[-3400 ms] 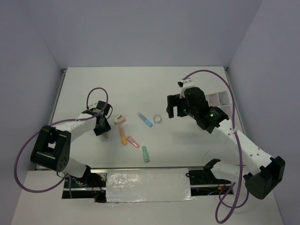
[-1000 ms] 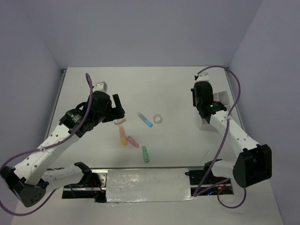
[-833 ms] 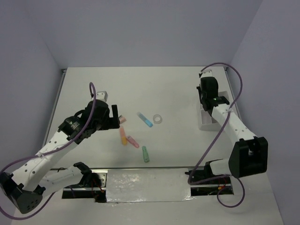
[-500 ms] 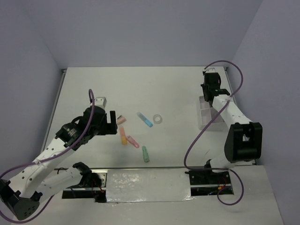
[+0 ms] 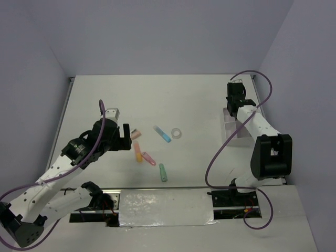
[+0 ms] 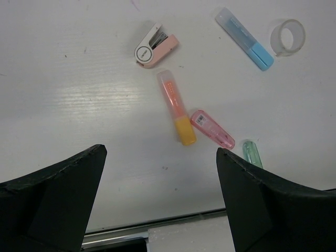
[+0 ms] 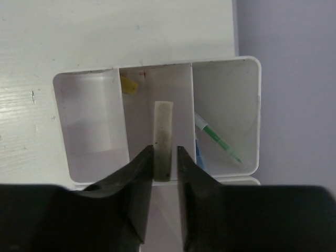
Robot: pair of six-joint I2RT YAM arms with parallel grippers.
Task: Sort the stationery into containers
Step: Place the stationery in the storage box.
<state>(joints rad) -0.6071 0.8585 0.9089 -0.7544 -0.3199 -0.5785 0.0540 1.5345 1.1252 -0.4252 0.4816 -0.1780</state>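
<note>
My right gripper [image 7: 165, 157] hangs over the middle compartment of the white tray [image 7: 157, 65]. A beige eraser [image 7: 163, 139] stands on edge between its fingers, and a thin gap shows on the eraser's right side. From above, this gripper [image 5: 234, 100] sits at the tray's [image 5: 236, 132] far end. My left gripper [image 6: 160, 152] is wide open and holds nothing above the table. Ahead of it lie an orange marker [image 6: 177, 114], a pink marker [image 6: 212, 129], a green marker [image 6: 252, 154], a blue marker [image 6: 244, 38], a tape ring [image 6: 287, 37] and a pink stapler-like piece [image 6: 155, 46].
The tray's right compartment holds a green pen [image 7: 218, 140] and something blue [image 7: 198, 157]. A small yellow piece [image 7: 127, 84] lies at the far end of the middle compartment. The purple side wall rises just right of the tray. The table's near edge lies below my left fingers.
My right arm has swung to the far end of the tray and its jaws have narrowed around the eraser. My left arm has drawn back and settled left of the markers, still open.
</note>
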